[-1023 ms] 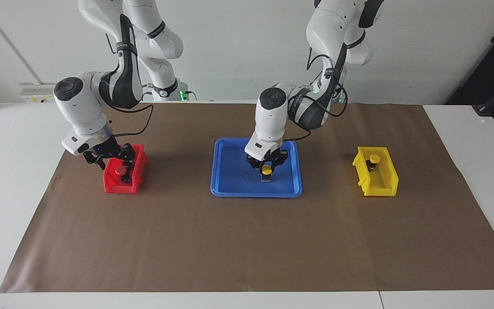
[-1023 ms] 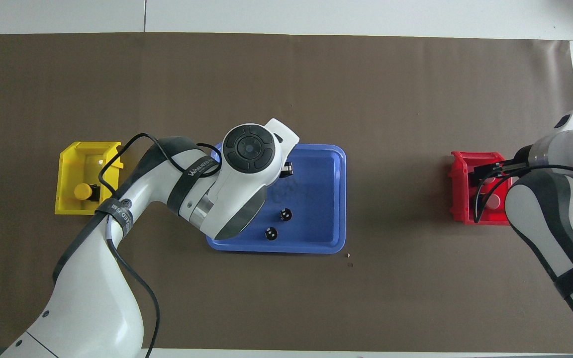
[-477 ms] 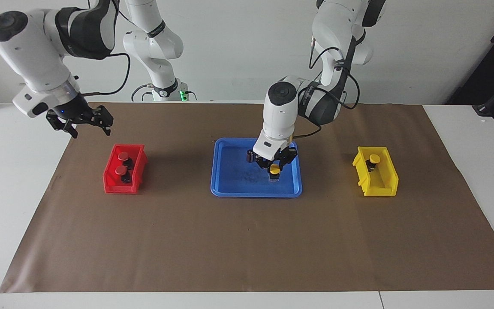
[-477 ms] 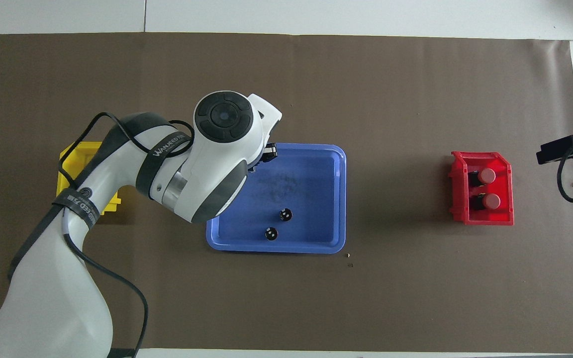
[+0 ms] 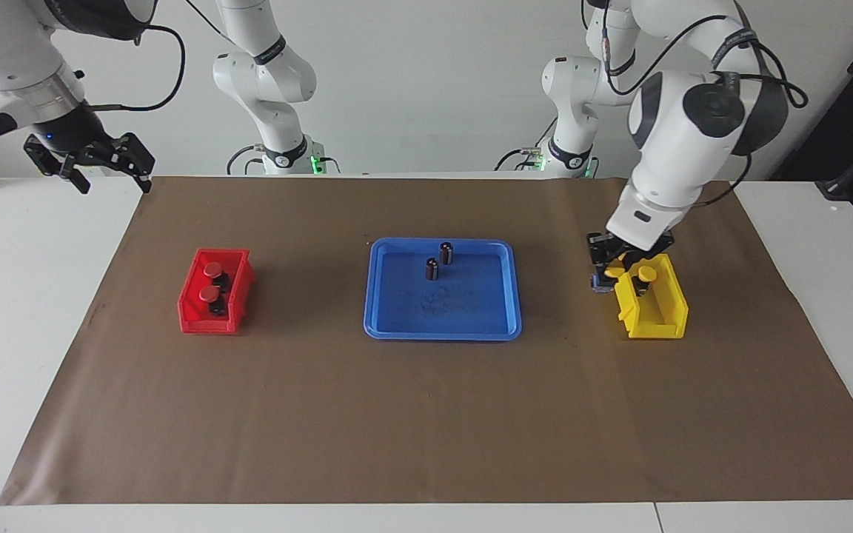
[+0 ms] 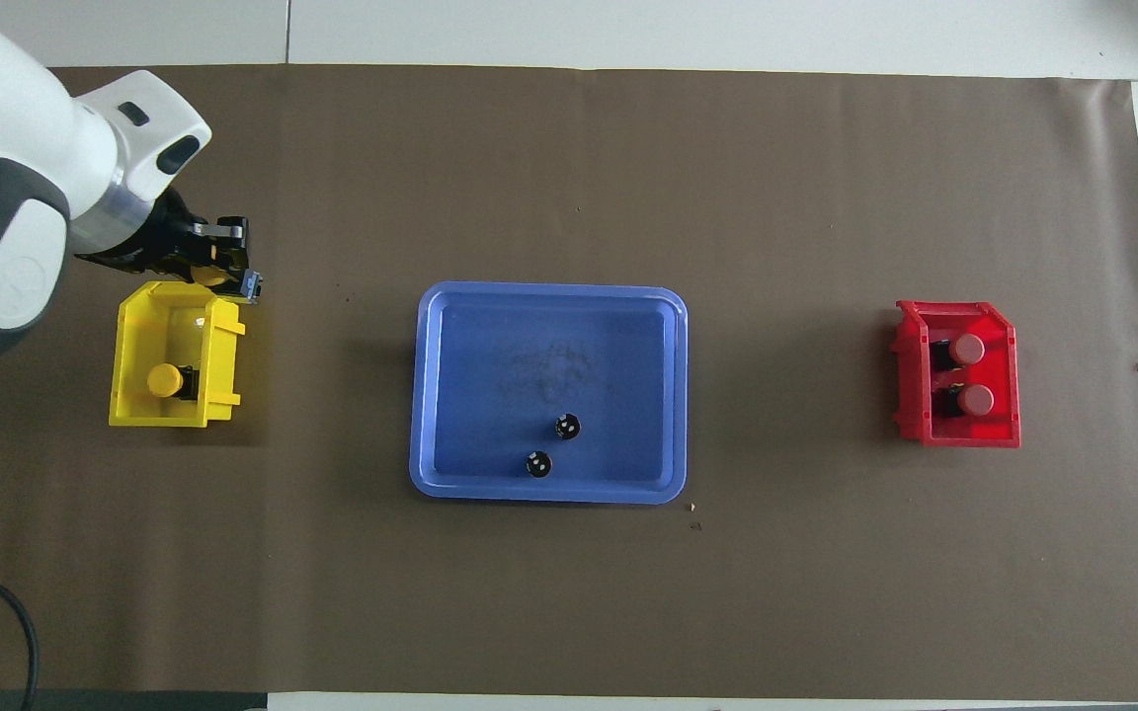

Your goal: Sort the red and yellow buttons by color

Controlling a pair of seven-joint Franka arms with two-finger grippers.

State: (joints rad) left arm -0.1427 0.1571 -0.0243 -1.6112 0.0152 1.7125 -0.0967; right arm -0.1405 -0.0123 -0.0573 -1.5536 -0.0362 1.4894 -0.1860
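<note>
My left gripper (image 5: 611,275) is shut on a yellow button (image 5: 615,271) and holds it in the air over the rim of the yellow bin (image 5: 665,320), at the corner toward the tray. It also shows in the overhead view (image 6: 221,275). A second yellow button (image 5: 646,274) lies in that bin (image 6: 134,326). Two red buttons (image 5: 212,269) (image 5: 208,295) lie in the red bin (image 5: 189,317). My right gripper (image 5: 90,161) is open and empty, raised over the white table at the right arm's end.
A blue tray (image 5: 397,326) sits mid-table with two dark upright cylinders (image 5: 446,252) (image 5: 432,268) in its part nearer to the robots. Brown paper covers the table between the bins and the tray.
My left gripper lifted the yellow button out of the blue tray and carried it to the yellow bin. My right gripper let go of a red button in the red bin and rose away.
</note>
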